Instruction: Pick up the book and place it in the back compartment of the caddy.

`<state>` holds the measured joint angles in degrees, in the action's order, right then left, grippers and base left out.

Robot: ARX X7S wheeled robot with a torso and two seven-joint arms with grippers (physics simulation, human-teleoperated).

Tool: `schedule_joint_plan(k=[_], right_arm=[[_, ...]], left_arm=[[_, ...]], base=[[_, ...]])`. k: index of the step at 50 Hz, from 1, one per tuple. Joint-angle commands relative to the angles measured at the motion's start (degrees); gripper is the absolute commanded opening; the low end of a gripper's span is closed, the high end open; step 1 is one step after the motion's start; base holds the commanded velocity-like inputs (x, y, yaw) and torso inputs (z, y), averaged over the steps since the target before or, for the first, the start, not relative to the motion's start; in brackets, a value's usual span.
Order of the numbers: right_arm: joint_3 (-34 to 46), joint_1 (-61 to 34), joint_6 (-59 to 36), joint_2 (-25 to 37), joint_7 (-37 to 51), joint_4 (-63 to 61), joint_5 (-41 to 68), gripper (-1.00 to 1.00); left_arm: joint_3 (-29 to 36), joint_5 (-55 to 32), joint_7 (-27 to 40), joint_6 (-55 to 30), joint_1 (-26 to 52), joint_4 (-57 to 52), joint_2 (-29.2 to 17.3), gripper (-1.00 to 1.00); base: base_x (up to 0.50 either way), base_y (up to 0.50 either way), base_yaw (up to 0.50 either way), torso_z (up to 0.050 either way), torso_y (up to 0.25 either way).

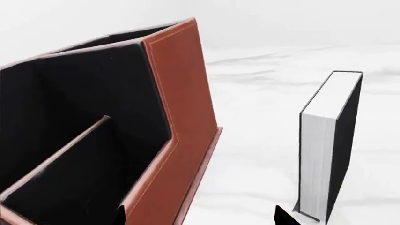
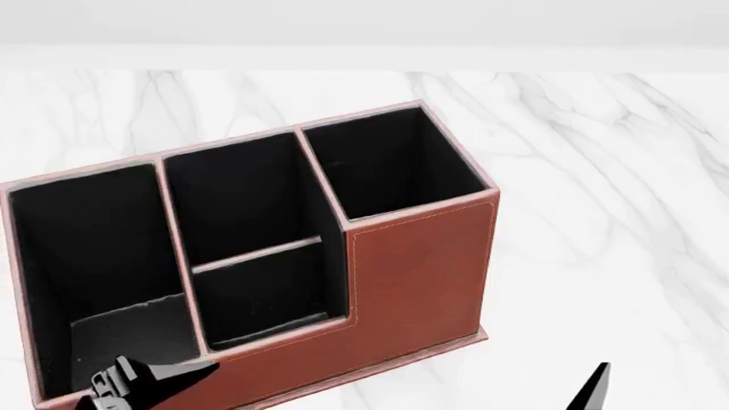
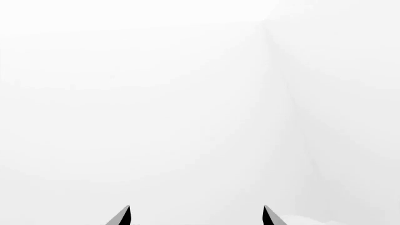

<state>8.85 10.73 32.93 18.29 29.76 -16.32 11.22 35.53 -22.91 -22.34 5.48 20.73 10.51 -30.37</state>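
The thick black-covered book with its white page block (image 1: 328, 145) stands upright on the white marble-look worktop (image 2: 603, 213), apart from the stepped tall end of the reddish-brown leather-look caddy with black lining and pale stitched rims (image 2: 416, 273); in the head view the book is out of sight. The left gripper (image 1: 200, 216) hangs between caddy and book with its two dark fingertips spread wide, one by the caddy's outer wall and one at the book's foot, and it has hold of nothing. The right gripper (image 3: 196, 216) is likewise spread and empty, facing blank white. The back compartment (image 2: 245, 201), the small cell beyond the thin cross divider, is empty. The risks, as I judge them: the book stands on a narrow edge, so a fingertip brushing it on approach could topple it; the fingertip near the caddy could nudge the caddy aside; and the small cell leaves little room, so a tilted book may catch on the divider or rim. No brand, label or readable writing shows on the book or caddy.
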Motion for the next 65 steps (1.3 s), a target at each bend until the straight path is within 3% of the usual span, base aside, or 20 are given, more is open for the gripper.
schedule_joint_plan(k=[1,53,65], right_arm=[[0.2,-0.3,-0.1,0.1,0.1,0.5,0.1,1.00],[0.8,-0.4,0.1,0.6,0.7,0.6,0.1,1.00],[1.0,-0.7,0.2,0.6,0.7,1.0,0.1,1.00]], left_arm=[[1.2,-0.7,-2.0,0.4,0.0,-0.4,0.9,1.00],[5.7,-1.1,-7.0,1.1,4.3,5.3,9.5,1.00],[5.8,-1.3,-8.3,2.2,5.8,10.8,11.8,1.00]], base=[[0.00,0.00,0.00,0.000,0.000],[0.00,0.00,0.00,0.000,0.000],[0.00,0.00,0.00,0.000,0.000]])
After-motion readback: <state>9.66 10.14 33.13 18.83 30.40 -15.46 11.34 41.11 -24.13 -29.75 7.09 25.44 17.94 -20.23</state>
